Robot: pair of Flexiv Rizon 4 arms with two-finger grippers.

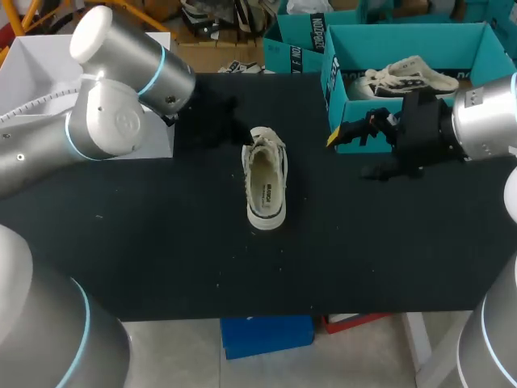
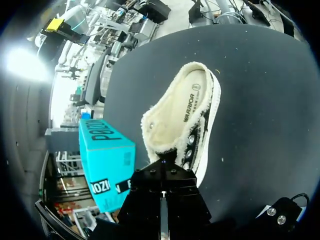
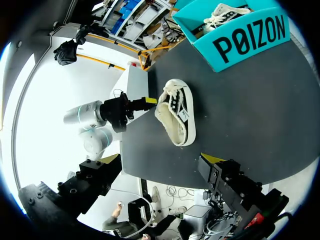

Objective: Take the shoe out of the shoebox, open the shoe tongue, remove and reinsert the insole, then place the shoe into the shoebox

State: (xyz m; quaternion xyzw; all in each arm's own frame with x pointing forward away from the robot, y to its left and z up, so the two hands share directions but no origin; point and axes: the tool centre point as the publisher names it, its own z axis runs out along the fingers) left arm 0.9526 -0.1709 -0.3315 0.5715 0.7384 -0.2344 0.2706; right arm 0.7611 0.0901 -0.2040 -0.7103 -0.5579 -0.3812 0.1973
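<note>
A white fleece-lined shoe [image 1: 266,184] lies in the middle of the black table [image 1: 161,250], heel toward the front edge. My left gripper [image 1: 236,129] sits at its toe end, shut but empty; in the left wrist view its black fingers [image 2: 163,172] meet at the fleece edge of the shoe [image 2: 187,117]. Open and empty, my right gripper [image 1: 355,153] hovers right of the shoe, in front of the teal shoebox [image 1: 338,95]. In the right wrist view its gripper [image 3: 160,165] stands wide, with the shoe [image 3: 177,117] ahead.
The shoebox [image 3: 245,42] at the back right holds a second white shoe [image 1: 408,77]. Another teal box [image 1: 292,44] stands behind the table's far edge. A white box [image 1: 153,133] sits at the back left under my left arm. The front half of the table is bare.
</note>
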